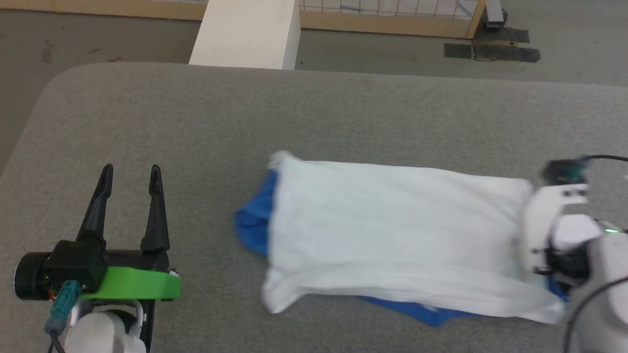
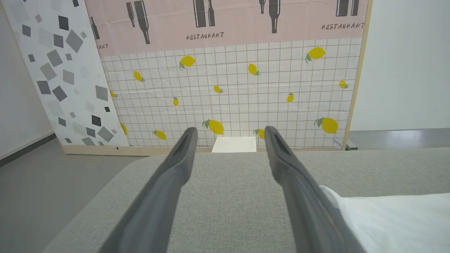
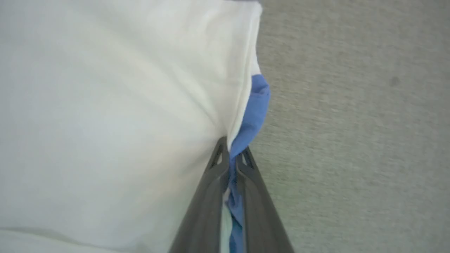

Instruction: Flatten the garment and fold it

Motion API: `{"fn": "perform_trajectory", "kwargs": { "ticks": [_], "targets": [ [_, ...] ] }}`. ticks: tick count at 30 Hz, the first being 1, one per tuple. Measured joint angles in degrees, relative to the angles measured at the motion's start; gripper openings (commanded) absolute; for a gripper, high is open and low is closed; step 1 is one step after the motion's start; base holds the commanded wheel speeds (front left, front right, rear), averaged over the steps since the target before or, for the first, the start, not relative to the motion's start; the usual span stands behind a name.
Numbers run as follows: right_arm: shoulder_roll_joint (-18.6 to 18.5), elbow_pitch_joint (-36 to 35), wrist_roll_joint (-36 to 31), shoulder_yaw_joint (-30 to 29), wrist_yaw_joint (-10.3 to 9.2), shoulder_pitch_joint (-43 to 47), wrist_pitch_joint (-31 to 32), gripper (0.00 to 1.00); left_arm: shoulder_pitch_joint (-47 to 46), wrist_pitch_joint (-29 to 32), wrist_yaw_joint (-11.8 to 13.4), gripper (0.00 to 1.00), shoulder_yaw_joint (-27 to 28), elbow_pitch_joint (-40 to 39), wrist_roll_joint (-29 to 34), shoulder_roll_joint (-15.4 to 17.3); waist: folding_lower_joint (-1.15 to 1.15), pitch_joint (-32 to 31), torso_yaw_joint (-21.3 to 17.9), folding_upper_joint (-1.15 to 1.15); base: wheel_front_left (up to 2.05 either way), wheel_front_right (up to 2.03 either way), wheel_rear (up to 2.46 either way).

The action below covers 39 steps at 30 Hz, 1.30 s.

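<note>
Where your right gripper (image 3: 232,151) pinched the shirt (image 1: 392,230), its dark fingers (image 3: 207,196) were clamped on a blue-and-white edge, blurred in the head view. Your left gripper (image 1: 131,172) held its fingers apart. The soft white shirt lay folded on the grey woven table (image 1: 196,117), blue peeking out beneath.

Count of the things on and around the table

There is one T-shirt (image 1: 392,220) on one grey table (image 1: 196,122). The grippers are two, the left gripper (image 1: 131,170) and the right gripper (image 3: 232,149), each with two dark fingers (image 2: 168,189). Behind the table stand one white block (image 1: 245,34), one lemon panel (image 2: 239,88) and one grey-squares panel (image 2: 59,70)
</note>
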Motion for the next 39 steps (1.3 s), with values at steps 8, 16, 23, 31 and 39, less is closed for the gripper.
{"fn": "perform_trajectory", "kwargs": {
  "ticks": [8,16,23,31,39],
  "targets": [
    [-5.67,-6.25,-3.42,-8.59,-0.03,3.07,3.63,0.0,0.95,0.0,-1.89,1.0,2.13,-0.1,2.05,-2.69,0.0,-1.97,-0.77,0.0,0.0,0.0,0.0],
    [-6.55,-19.22,5.04,0.55,-0.03,5.46,11.54,0.0,3.66,0.0,-2.91,1.0,4.04,-0.22,2.94,-4.64,0.0,-5.08,-1.23,0.0,0.0,0.0,0.0],
    [-3.91,-27.21,12.93,8.29,-0.05,5.21,13.8,0.0,4.3,0.0,-3.78,1.0,4.33,-0.71,4.36,-5.83,0.0,-6.92,-0.73,0.0,0.0,0.0,0.0],
    [2.13,-19.84,12.1,15.59,-0.05,-0.66,9.23,0.0,4.12,0.0,-4.88,1.0,3.53,-0.96,4.52,-7.14,0.0,-5.98,2.5,0.0,0.0,0.0,0.0],
    [4.02,-6.66,8.56,18.28,-0.05,-8.05,3.98,0.0,2.34,-0.01,-5.66,1.0,2.23,-0.36,4.49,-7.98,0.0,-3.5,7.91,0.0,0.0,0.0,0.0]
  ]
}}
